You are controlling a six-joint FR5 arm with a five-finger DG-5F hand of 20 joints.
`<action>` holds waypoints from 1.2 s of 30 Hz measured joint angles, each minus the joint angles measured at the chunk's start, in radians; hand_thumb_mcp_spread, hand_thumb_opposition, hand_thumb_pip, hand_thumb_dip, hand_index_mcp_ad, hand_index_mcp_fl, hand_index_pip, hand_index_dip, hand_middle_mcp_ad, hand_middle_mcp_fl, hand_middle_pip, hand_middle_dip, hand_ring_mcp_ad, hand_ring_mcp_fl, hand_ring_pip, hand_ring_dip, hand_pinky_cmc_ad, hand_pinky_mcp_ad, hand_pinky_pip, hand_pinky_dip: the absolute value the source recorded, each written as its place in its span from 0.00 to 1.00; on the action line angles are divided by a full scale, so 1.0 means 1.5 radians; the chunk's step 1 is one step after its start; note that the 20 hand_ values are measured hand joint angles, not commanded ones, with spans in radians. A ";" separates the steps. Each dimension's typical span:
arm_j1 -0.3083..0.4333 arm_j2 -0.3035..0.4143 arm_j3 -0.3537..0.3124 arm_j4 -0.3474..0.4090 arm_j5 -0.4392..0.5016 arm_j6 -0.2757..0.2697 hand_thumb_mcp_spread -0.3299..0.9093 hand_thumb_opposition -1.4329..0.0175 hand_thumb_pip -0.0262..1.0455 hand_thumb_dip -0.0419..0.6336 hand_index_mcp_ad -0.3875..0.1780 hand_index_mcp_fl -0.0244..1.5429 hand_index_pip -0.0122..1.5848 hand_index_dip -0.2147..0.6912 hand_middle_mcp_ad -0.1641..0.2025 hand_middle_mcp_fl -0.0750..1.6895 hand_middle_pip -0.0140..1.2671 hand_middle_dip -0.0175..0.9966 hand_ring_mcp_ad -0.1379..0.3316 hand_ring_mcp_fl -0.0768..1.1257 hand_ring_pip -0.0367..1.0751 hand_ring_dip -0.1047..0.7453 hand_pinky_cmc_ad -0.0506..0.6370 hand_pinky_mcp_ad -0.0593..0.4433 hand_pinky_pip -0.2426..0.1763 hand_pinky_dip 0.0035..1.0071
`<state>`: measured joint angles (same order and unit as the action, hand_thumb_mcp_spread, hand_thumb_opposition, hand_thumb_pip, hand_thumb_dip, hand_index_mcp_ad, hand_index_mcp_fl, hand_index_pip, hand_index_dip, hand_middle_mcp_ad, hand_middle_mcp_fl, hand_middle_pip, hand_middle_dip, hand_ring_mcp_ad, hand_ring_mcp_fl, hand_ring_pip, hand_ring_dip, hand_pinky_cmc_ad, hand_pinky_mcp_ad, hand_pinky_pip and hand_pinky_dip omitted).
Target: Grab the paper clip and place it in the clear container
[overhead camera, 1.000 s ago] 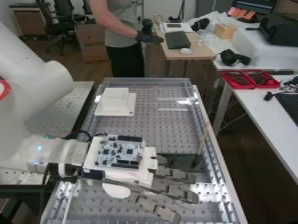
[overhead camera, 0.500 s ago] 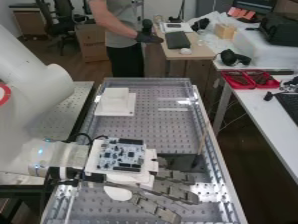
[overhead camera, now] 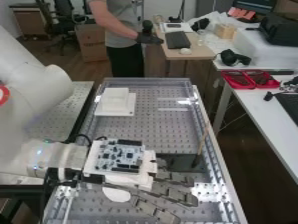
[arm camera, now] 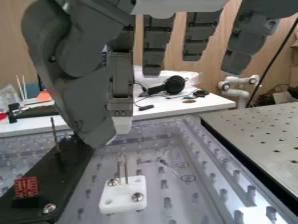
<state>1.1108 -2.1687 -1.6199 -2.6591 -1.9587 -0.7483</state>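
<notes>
The hand (overhead camera: 174, 192) is positioned over the bench (overhead camera: 146, 131), on the near side of the black base (overhead camera: 178, 161) in the high view. The fingers (arm camera: 157, 45) are apart and extended nearly straight. The thumb (arm camera: 73, 95) overlaps the black base in the wrist view; whether the two touch cannot be told. The clip (arm camera: 126, 167) stands upright on the white block (arm camera: 123, 200), near the black base and apart from it. Two screws (arm camera: 138, 197) are set in the top of the white block. A thin rod (arm camera: 55, 132) rises from the black base, and a red part (arm camera: 26, 187) is mounted on it. The circuit board (overhead camera: 120, 156) is fixed to the back of the hand, nearer the arm (overhead camera: 50, 100) than the black base is. The white stand (overhead camera: 115, 105) rests on the bench, farther toward the far end than the black base. The side table (overhead camera: 60, 112), with a perforated top, lies across the bench from the rod end of the black base. The white table (arm camera: 183, 106) is beyond the black base in the wrist view and carries the headphones (arm camera: 174, 85). Two red bins (overhead camera: 238, 80) sit well apart from the black base, past its rod end.
</notes>
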 joint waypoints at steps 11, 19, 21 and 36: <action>-0.001 -0.015 0.017 -0.004 -0.010 -0.005 0.64 0.40 0.61 0.42 0.39 0.27 0.81 0.25 0.36 0.11 0.11 0.23 0.54 0.06 0.11 0.24 0.55 0.67 0.55 0.18; -0.007 -0.035 0.044 -0.028 -0.029 -0.020 0.64 0.40 0.61 0.42 0.39 0.28 0.81 0.25 0.36 0.11 0.11 0.24 0.54 0.06 0.11 0.24 0.55 0.67 0.55 0.18; -0.009 -0.039 0.048 -0.032 -0.034 -0.023 0.64 0.40 0.61 0.42 0.39 0.28 0.81 0.25 0.36 0.11 0.11 0.24 0.54 0.06 0.11 0.24 0.53 0.68 0.55 0.18; -0.017 -0.060 0.072 -0.042 -0.062 -0.026 0.64 0.40 0.60 0.41 0.39 0.28 0.81 0.25 0.37 0.11 0.11 0.24 0.54 0.06 0.11 0.24 0.53 0.65 0.55 0.18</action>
<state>1.0853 -2.2586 -1.5117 -2.7222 -2.0510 -0.7872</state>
